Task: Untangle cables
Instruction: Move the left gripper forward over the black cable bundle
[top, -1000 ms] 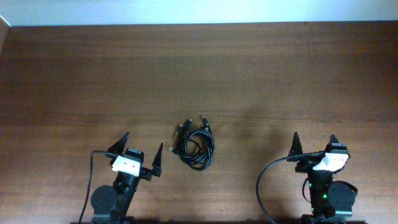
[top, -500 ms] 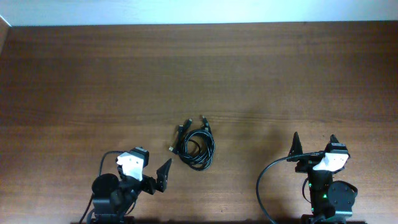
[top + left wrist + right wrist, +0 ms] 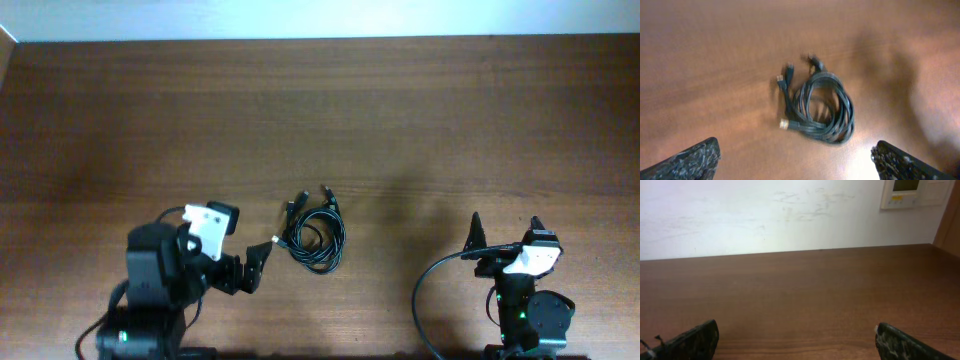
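The cables lie as one small coiled bundle of thin black cords on the brown table, with several plug ends sticking out at the upper left. The left wrist view shows the same bundle slightly blurred, with a gold-tipped plug at its left. My left gripper is open, just left of the bundle and pointing at it without touching. In its own view the left gripper holds nothing. My right gripper is open far to the right, and the right wrist view shows the right gripper over bare wood.
A thick black cord loops from the right arm's base near the front edge. A white wall rises behind the table's far edge, with a small wall panel at the upper right.
My left arm has risen and swung to the right, turning its open gripper toward the cable bundle. The cables and the right arm have not moved.
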You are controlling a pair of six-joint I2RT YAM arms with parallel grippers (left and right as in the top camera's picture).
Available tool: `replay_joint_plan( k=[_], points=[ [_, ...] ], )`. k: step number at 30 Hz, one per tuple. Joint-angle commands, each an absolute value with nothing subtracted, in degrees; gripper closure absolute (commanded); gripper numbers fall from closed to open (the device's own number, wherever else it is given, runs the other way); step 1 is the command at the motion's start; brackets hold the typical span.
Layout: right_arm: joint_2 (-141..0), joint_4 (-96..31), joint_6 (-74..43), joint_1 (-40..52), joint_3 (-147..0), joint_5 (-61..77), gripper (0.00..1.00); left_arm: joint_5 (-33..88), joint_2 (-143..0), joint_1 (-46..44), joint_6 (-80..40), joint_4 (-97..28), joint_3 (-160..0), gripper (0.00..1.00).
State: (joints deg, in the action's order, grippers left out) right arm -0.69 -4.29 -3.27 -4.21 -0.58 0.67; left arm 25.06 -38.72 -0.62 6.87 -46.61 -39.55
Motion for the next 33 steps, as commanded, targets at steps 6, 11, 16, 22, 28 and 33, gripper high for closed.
replay_joint_plan(
  k=[6,11,16,22,28,33],
  points=[
    [-0.43,-4.69,-3.88,-4.54,-0.32,0.14,0.01,23.73,-56.45,-1.04,15.62,-56.97,-55.29,0.01],
    [-0.43,-4.69,-3.88,-4.54,-0.32,0.14,0.01,18.11,-61.84,-7.84,19.05,-57.89,-58.89,0.01],
    [-0.43,-4.69,-3.88,-4.54,-0.32,0.14,0.01,16.69,-68.18,-14.09,18.94,-55.77,-59.00,0.01],
    [-0.43,-4.69,-3.88,-4.54,-0.32,0.14,0.01,16.58,-77.69,-19.18,18.72,-52.99,-60.40,0.01],
    [-0.43,-4.69,-3.88,-4.54,-0.32,0.16,0.01,14.24,-86.48,-19.88,15.33,-51.37,-63.51,0.01],
    [-0.43,-4.69,-3.88,-4.54,-0.32,0.14,0.01,13.65,-91.77,-19.88,14.63,-49.91,-63.86,0.01]
  ],
)
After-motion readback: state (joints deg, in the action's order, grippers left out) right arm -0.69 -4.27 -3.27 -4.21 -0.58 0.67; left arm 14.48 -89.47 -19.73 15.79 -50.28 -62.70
